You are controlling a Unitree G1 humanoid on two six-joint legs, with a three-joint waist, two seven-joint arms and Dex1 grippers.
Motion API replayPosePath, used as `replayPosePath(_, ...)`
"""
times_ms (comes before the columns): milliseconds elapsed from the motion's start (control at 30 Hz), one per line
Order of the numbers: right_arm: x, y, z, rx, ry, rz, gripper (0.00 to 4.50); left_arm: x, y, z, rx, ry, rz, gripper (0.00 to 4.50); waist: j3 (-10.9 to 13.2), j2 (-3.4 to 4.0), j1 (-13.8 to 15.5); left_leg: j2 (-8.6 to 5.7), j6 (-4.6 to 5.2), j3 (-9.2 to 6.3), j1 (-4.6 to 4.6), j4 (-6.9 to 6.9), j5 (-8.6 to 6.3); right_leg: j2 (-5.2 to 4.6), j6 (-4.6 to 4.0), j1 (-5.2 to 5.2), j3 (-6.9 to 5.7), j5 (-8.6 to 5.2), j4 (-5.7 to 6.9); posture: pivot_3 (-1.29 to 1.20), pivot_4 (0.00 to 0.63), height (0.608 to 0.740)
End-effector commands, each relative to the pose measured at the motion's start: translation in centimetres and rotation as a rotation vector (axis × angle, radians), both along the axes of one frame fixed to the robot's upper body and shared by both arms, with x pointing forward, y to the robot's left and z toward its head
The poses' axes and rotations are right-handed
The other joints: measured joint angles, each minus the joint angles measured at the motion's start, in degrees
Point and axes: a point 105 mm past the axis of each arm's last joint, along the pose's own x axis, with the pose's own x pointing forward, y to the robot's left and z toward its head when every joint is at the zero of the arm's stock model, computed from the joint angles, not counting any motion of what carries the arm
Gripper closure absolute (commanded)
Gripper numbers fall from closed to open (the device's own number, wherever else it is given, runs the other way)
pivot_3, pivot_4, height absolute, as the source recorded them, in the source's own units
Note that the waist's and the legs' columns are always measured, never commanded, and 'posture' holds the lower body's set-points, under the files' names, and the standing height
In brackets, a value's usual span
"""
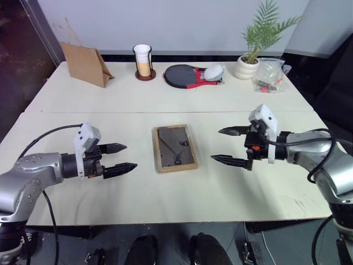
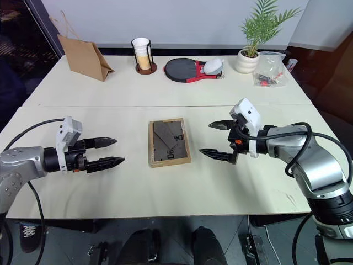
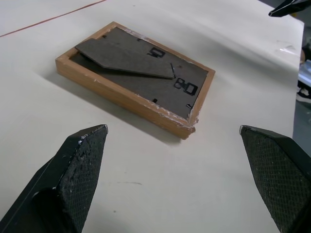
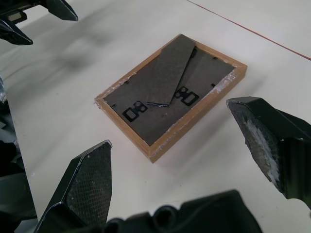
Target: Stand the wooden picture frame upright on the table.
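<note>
Lab-like demo room, cream table, potted plant, paper bag

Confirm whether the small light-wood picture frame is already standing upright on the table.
No, the small light-wood picture frame lies flat, dark backing up, on the pale cream table.

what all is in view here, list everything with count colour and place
wooden picture frame: 1, light wood with dark grey backing up, lying flat mid-table between the grippers
table: 1, pale cream, seam across it
paper bag: 1, brown, far left of table
cup on round base: 1, white and tan, far centre-left
paddle: 1, black face with red, far centre
pale pouch: 1, white-grey, on the paddle
potted plant: 1, green in white pot, far right
plastic bag: 1, clear, beside the plant
left gripper: 1, black, open, left of frame
right gripper: 1, black, open, right of frame
</note>
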Motion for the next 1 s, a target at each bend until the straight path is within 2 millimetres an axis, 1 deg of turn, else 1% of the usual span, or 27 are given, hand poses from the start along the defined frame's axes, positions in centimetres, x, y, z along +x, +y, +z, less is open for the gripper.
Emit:
replayPosePath(33,0.3,0.0,0.7,-0.001,-0.044,-0.011,0.05,0.5,-0.2,0.8,0.015,-0.061,0.006,0.00,0.00,0.00,0.00,0.00,0.00,0.00,0.00,0.00,0.00,0.00,0.00,0.00,0.00,0.00,0.00,0.00,0.150,0.740)
replayPosePath(133,1.2,-0.1,0.3,-0.016,-0.055,-0.041,0.05,0.9,-0.4,0.7,0.006,-0.064,0.011,0.00,0.00,-0.01,-0.07,-0.02,0.00,0.01,0.00,0.00,0.00,0.00,0.00,0.00,0.00,0.00,0.00,0.00,0.150,0.740)
replayPosePath(233,1.9,0.0,0.0,-0.010,-0.053,-0.063,0.00,1.7,-0.5,0.5,0.008,-0.086,0.037,0.80,0.00,0.00,-0.03,-0.03,0.00,0.00,0.00,0.02,0.00,0.02,0.00,0.00,0.00,0.00,0.03,0.00,0.150,0.740)
replayPosePath(267,2.4,0.0,-0.3,-0.020,-0.055,-0.077,0.55,2.0,-0.5,0.3,0.016,-0.090,0.051,1.29,0.00,-0.01,-0.08,-0.04,0.00,0.00,0.00,0.04,0.00,0.02,0.00,0.00,0.00,0.00,0.04,0.00,0.150,0.740)
replayPosePath(300,2.7,0.0,-0.5,-0.030,-0.056,-0.087,0.97,2.3,-0.5,0.2,0.023,-0.094,0.061,1.94,-0.01,0.00,-0.09,-0.04,0.00,0.01,0.00,0.04,0.00,0.02,0.00,0.00,0.01,0.00,0.04,0.00,0.150,0.740)
replayPosePath(367,3.2,0.1,-1.2,-0.047,-0.048,-0.099,1.83,2.8,-0.7,-0.2,0.033,-0.103,0.078,2.89,-0.01,-0.01,-0.03,-0.04,0.00,0.01,0.00,0.04,0.00,0.03,0.00,0.00,0.01,0.00,0.04,0.00,0.150,0.740)
replayPosePath(433,4.0,0.3,-1.9,-0.058,-0.039,-0.120,3.02,3.7,-1.0,-0.9,0.049,-0.117,0.107,4.06,-0.01,-0.01,-0.02,-0.05,0.00,0.01,0.00,0.05,0.00,0.03,0.01,0.00,0.01,0.00,0.05,0.00,0.150,0.740)
replayPosePath(467,4.3,0.5,-2.2,-0.064,-0.038,-0.130,3.53,4.1,-1.2,-1.3,0.059,-0.119,0.117,4.50,-0.01,-0.01,-0.01,-0.05,0.00,0.01,0.00,0.05,0.00,0.03,0.01,0.00,0.01,0.01,0.05,0.00,0.150,0.740)
replayPosePath(533,5.0,0.7,-3.0,-0.081,-0.035,-0.151,4.48,4.8,-1.6,-2.2,0.080,-0.120,0.142,4.50,-0.01,-0.01,0.00,-0.06,0.00,0.01,0.00,0.06,0.00,0.03,0.01,0.00,0.01,0.01,0.06,0.00,0.150,0.740)
replayPosePath(700,6.4,1.9,-5.7,-0.127,-0.009,-0.206,4.48,5.3,-3.8,-5.0,0.111,-0.083,0.126,4.50,-0.03,-0.01,-0.02,-0.06,0.00,0.02,-0.02,0.09,0.00,0.03,0.02,-0.01,0.01,0.01,0.07,0.00,0.150,0.740)
replayPosePath(767,6.6,2.7,-6.7,-0.137,0.003,-0.206,4.48,5.2,-4.7,-5.7,0.111,-0.072,0.116,4.50,-0.03,-0.02,-0.06,-0.06,0.00,0.01,-0.02,0.09,0.00,0.04,0.02,-0.02,0.01,0.01,0.08,0.00,0.150,0.740)
replayPosePath(833,6.9,3.4,-7.6,-0.138,0.018,-0.213,4.48,5.4,-5.1,-6.3,0.116,-0.061,0.131,4.50,-0.03,-0.02,-0.09,-0.06,0.00,0.02,-0.02,0.08,0.00,0.04,0.02,-0.02,0.01,0.01,0.09,0.00,0.150,0.740)
replayPosePath(900,6.8,4.3,-8.3,-0.142,0.028,-0.197,4.48,5.6,-5.4,-6.9,0.119,-0.052,0.141,4.50,-0.03,-0.01,-0.08,-0.06,0.00,0.01,-0.02,0.09,0.00,0.04,0.02,-0.02,0.01,0.01,0.13,0.00,0.150,0.740)
replayPosePath(1000,6.3,5.8,-9.1,-0.141,0.050,-0.150,4.48,5.3,-5.7,-7.6,0.145,-0.035,0.135,4.50,-0.04,-0.02,-0.23,-0.06,0.00,0.01,-0.01,0.17,0.00,0.04,0.02,-0.02,0.02,0.02,0.20,0.00,0.150,0.740)
